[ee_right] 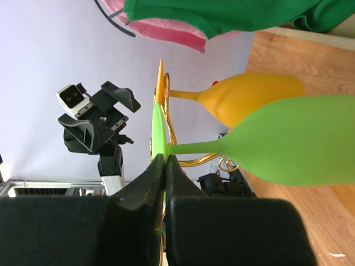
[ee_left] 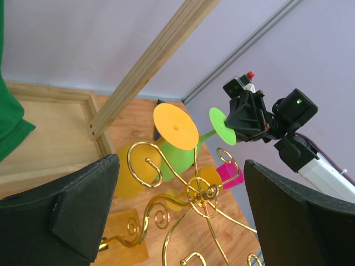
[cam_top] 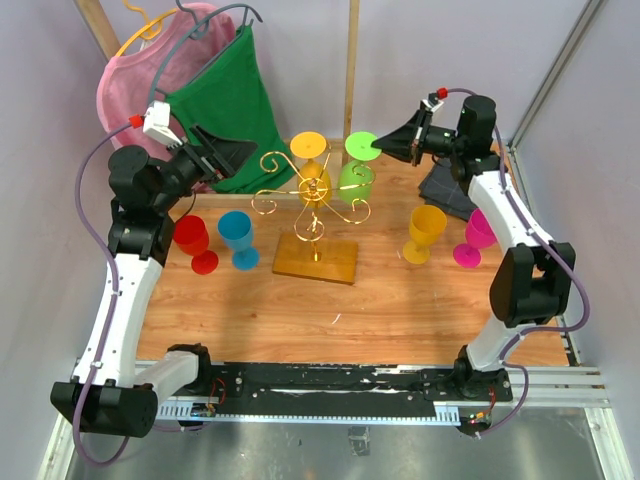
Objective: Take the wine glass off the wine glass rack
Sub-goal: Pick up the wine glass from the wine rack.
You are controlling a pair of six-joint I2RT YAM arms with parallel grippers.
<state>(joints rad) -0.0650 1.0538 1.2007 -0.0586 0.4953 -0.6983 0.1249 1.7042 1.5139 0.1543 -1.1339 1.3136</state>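
The gold wire wine glass rack (cam_top: 312, 198) stands on its square wood base (cam_top: 316, 258) at mid table. Two glasses hang upside down from it: a green wine glass (cam_top: 354, 180) and an orange one (cam_top: 313, 184). My right gripper (cam_top: 378, 146) is shut on the rim of the green glass's round foot (ee_right: 157, 124), with the stem and bowl (ee_right: 294, 144) stretching off to the right in the right wrist view. My left gripper (cam_top: 236, 155) hangs open to the left of the rack. Between its wide fingers (ee_left: 83, 213) I see the rack's scrolls (ee_left: 208, 191) and the two hanging glasses.
A red glass (cam_top: 192, 240) and a blue glass (cam_top: 238, 238) stand left of the rack. A yellow one (cam_top: 425, 232) and a magenta one (cam_top: 475, 238) stand to its right. A dark cloth (cam_top: 445, 190) lies behind them. Green and pink clothes (cam_top: 225, 100) hang on a wooden frame (cam_top: 350, 70) at the back.
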